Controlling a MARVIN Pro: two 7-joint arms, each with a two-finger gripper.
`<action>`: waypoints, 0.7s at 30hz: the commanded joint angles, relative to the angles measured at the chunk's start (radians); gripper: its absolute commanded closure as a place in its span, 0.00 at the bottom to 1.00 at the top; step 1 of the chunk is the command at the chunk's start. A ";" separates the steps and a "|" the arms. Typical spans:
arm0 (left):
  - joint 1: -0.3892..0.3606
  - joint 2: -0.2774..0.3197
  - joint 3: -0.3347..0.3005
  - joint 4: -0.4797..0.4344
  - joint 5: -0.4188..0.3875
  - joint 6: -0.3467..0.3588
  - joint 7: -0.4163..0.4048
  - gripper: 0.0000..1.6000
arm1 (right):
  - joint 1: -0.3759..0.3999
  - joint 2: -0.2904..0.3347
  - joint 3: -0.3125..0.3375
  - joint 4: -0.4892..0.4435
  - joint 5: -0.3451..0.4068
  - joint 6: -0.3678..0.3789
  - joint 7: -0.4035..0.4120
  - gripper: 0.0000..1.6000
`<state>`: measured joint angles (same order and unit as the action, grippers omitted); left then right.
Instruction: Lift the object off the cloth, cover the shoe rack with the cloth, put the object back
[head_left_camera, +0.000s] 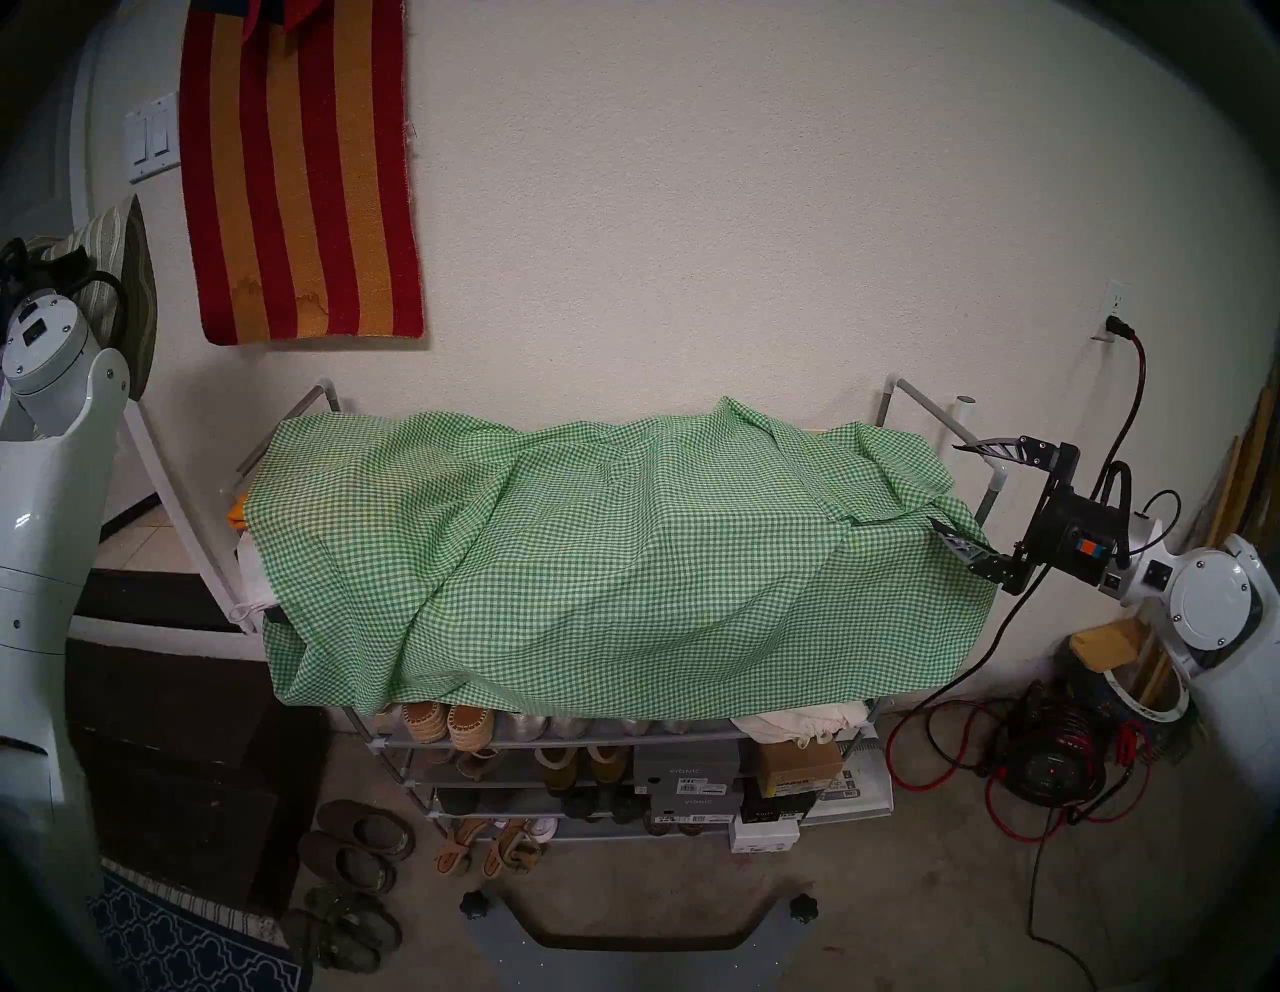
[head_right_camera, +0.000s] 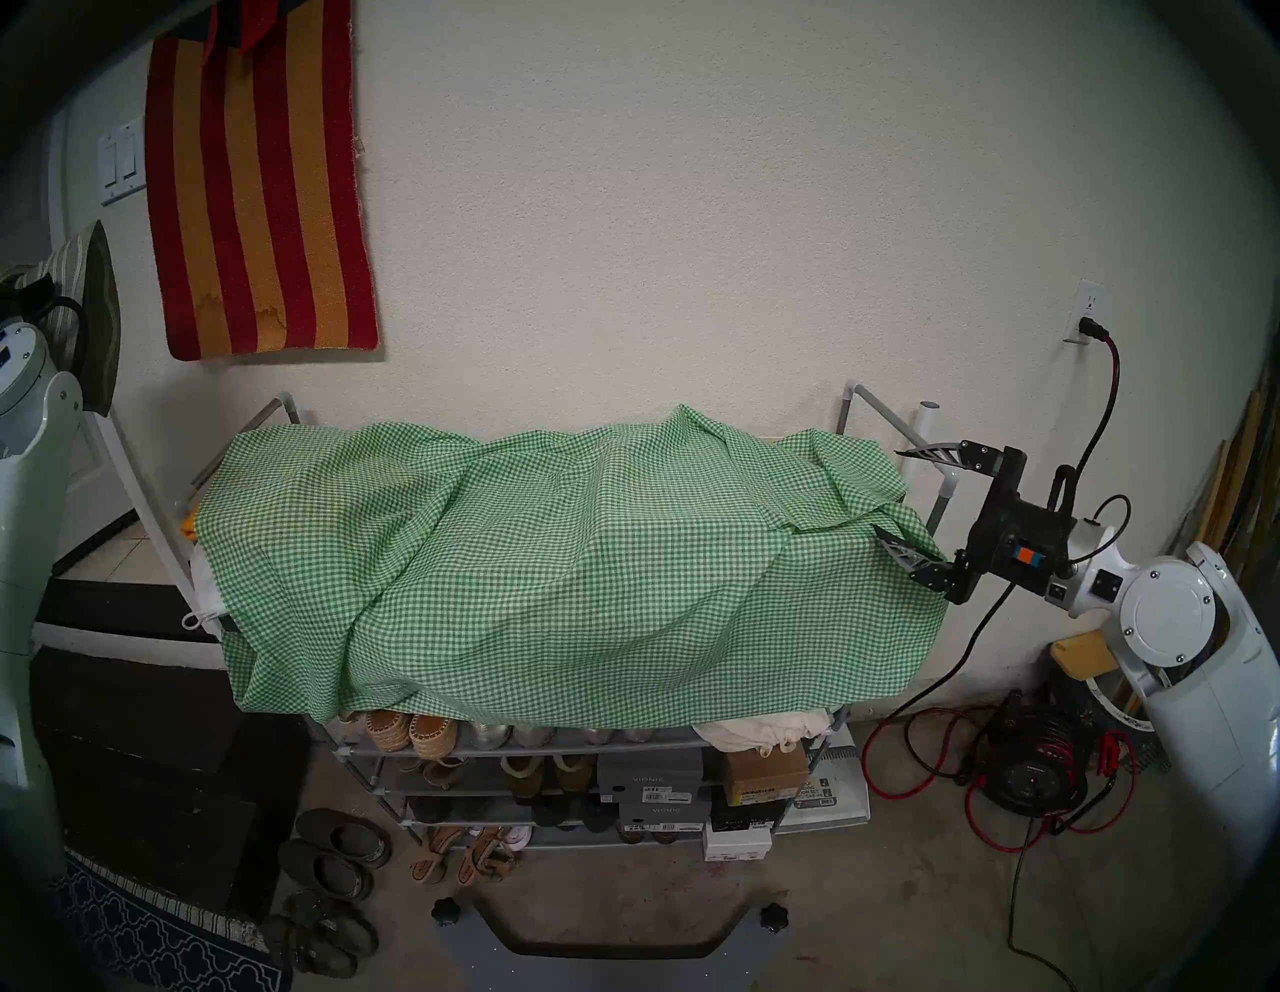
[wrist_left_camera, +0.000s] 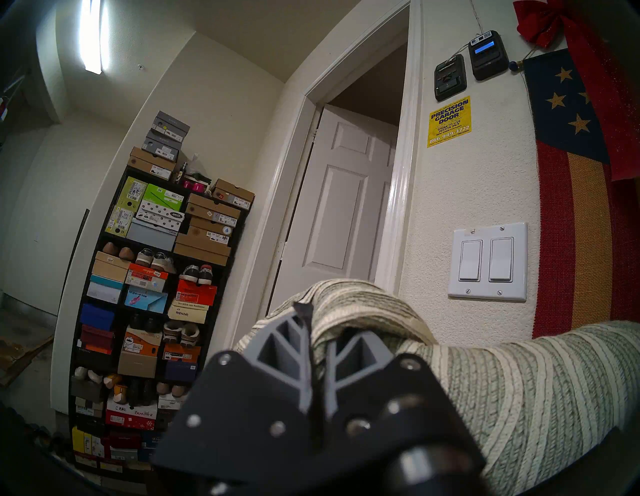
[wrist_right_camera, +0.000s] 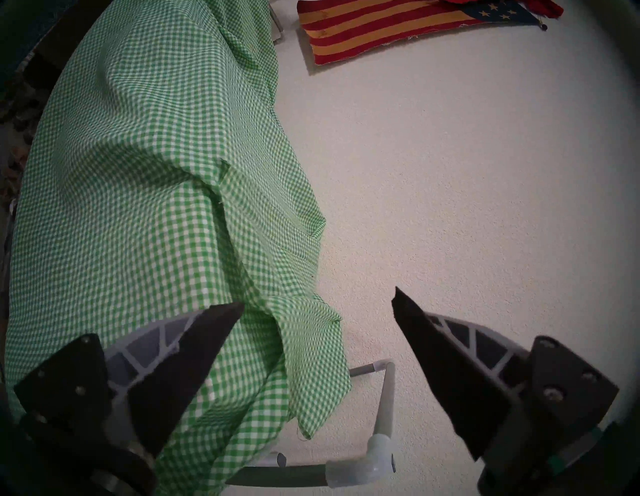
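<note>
The green-and-white check cloth (head_left_camera: 589, 554) (head_right_camera: 554, 568) (wrist_right_camera: 138, 207) lies spread over the top of the shoe rack (head_left_camera: 928, 409) (head_right_camera: 880, 415) (wrist_right_camera: 384, 391) and hangs over its front. The rack's lower shelves and right rail show. My left gripper (wrist_left_camera: 309, 320) is shut on the brim of the striped woven sun hat (wrist_left_camera: 519, 381) and holds it high at the far left (head_left_camera: 118, 277) (head_right_camera: 83, 298), clear of the rack. My right gripper (head_left_camera: 945, 485) (head_right_camera: 889, 492) (wrist_right_camera: 318, 298) is open and empty at the cloth's right end, with one finger against the fabric.
A red-and-orange striped flag (head_left_camera: 298, 173) hangs on the wall. Loose shoes (head_left_camera: 353, 838) and dark steps up to a door are at left. A cable reel (head_left_camera: 1053, 762) with red cords lies at right. A tall shelf of shoe boxes (wrist_left_camera: 156, 294) stands by a door.
</note>
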<state>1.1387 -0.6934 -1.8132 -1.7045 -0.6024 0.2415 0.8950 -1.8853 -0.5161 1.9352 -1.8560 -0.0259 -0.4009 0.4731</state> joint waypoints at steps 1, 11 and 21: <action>-0.002 0.001 -0.002 -0.005 -0.002 -0.001 -0.003 1.00 | 0.069 0.029 -0.089 0.032 0.009 -0.007 -0.013 0.00; -0.002 0.001 -0.003 -0.005 -0.002 -0.001 -0.003 1.00 | 0.123 0.049 -0.132 0.017 -0.003 -0.001 -0.018 0.00; -0.002 0.000 -0.003 -0.005 -0.001 0.000 -0.003 1.00 | 0.152 0.060 -0.136 0.024 0.009 -0.003 -0.014 0.67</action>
<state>1.1386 -0.6944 -1.8138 -1.7046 -0.6015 0.2415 0.8943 -1.7660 -0.4701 1.7955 -1.8356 -0.0340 -0.4048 0.4553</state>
